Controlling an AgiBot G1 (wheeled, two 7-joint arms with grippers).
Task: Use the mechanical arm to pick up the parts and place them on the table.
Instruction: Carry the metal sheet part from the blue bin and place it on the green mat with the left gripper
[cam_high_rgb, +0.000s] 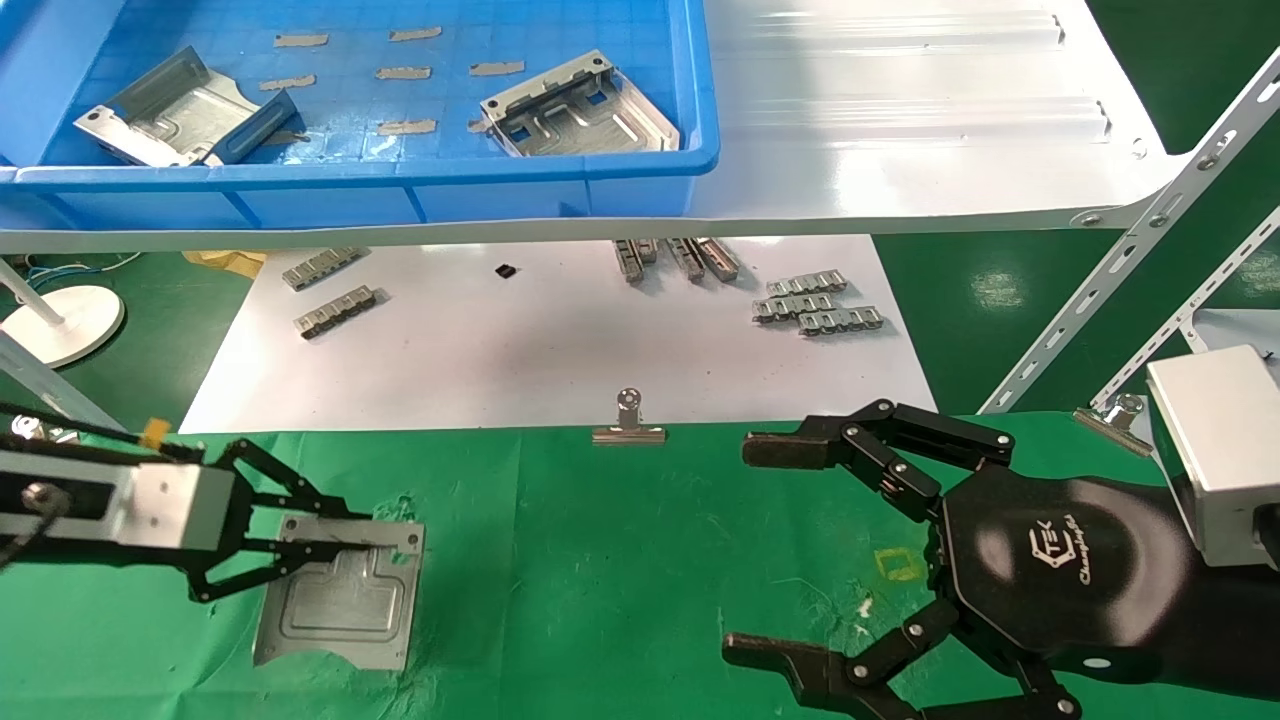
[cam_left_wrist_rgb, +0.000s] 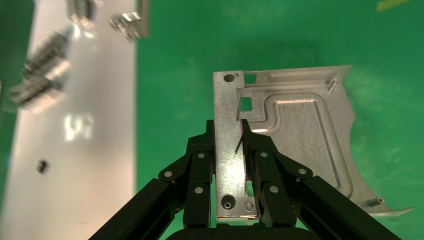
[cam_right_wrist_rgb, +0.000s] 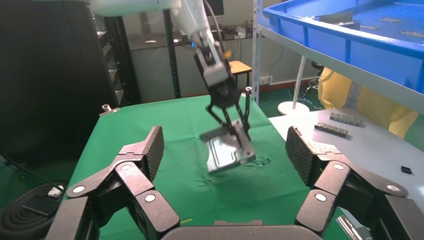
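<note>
On the near right, the right gripper (cam_high_rgb: 745, 550) hovers above the green table (cam_high_rgb: 620, 560) with its black fingers (cam_high_rgb: 800, 450) spread wide and holding nothing. On the near left, the left gripper (cam_high_rgb: 345, 532) pinches the flange of one silver part (cam_high_rgb: 340, 595), which is tilted over the cloth. Farther away, two more parts (cam_high_rgb: 580, 108) lie in the blue bin (cam_high_rgb: 400, 185) on the shelf.
</note>
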